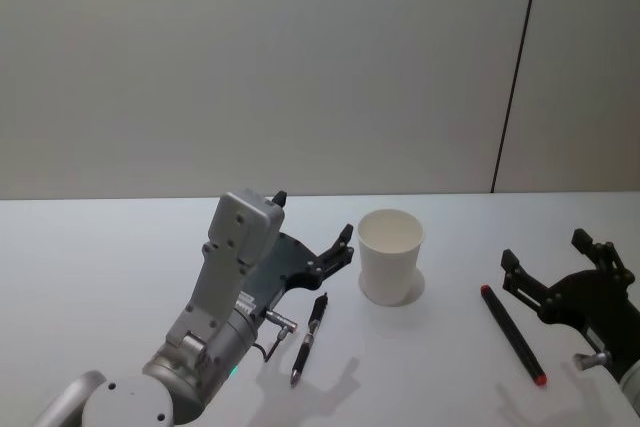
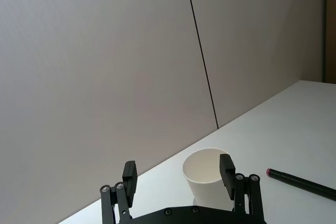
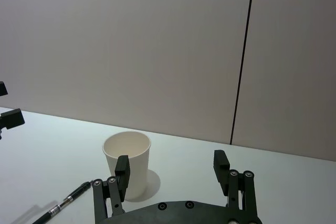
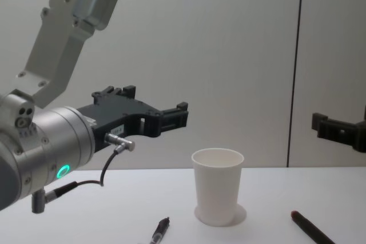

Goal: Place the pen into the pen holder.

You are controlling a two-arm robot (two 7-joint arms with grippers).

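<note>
Left gripper [image 1: 313, 217] open; pen [image 1: 308, 337] below, just behind it. Descend, straddle barrel crosswise, pinch mid-length. Right gripper [image 1: 545, 249] open, parked right of cup [image 1: 390, 257].

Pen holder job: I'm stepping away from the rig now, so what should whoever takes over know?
Left hand: open, empty, raised just left of the paper cup.
Right hand: open, empty, right of the red-tipped pen.
Paper cup upright, no pen in it; black pen lies on the table to its left, red-tipped pen to its right.
Done: nothing yet. Left: grasp a pen, put it in the cup.
</note>
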